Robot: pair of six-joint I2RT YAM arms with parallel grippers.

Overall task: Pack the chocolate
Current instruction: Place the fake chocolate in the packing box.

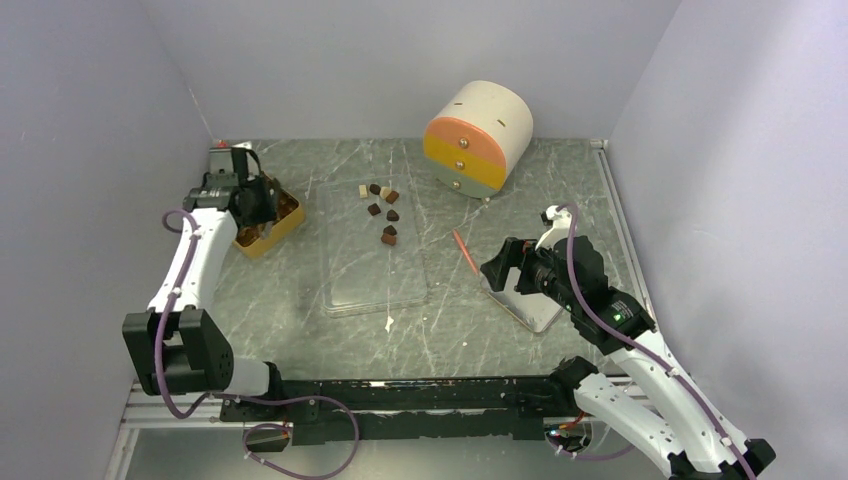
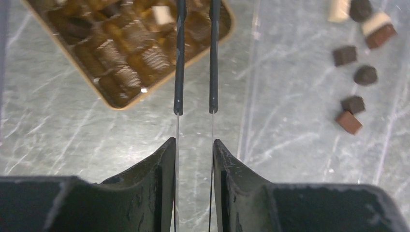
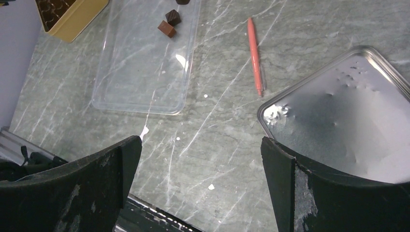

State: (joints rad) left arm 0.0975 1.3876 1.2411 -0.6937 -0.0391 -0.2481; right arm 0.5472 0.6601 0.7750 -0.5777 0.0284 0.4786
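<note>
On my left, near the table's far-left corner, sits the compartmented tray (image 1: 272,228). The clear tray (image 1: 375,285) lies at the table's middle, with the chocolate (image 1: 385,212) scattered on its far end. To its right lies the stick (image 1: 465,252), then the metal tray (image 1: 532,313) nearer the right edge. The round drawer box (image 1: 478,137) stands at the far edge

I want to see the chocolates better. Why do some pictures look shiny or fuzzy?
Right wrist view: light glares white on the metal tray and glints on the clear plastic tray. Left wrist view: a small glint on the golden tray. Top view: even light, but the chocolate looks tiny.
</note>
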